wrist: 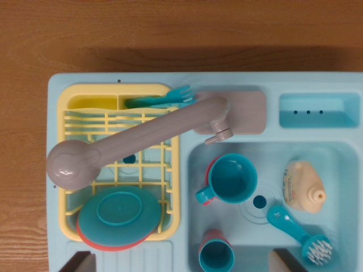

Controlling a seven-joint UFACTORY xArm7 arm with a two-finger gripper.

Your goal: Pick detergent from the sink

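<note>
Looking straight down on the toy sink (pixel 340 79) on the wooden tabletop (pixel 170 34). The detergent (pixel 303 186) stands upright at the basin's right, cap up, just above the brush (pixel 300 232) in the wrist view. 2 teal cups (pixel 231 179) sit left of the drain (pixel 260 201). The faucet (pixel 136 144) swings over the yellow rack (pixel 176 170) holding plates (pixel 119 215). The end effector (pixel 181 262) shows only 2 dark tips at the bottom edge, spread wide, holding nothing.
</note>
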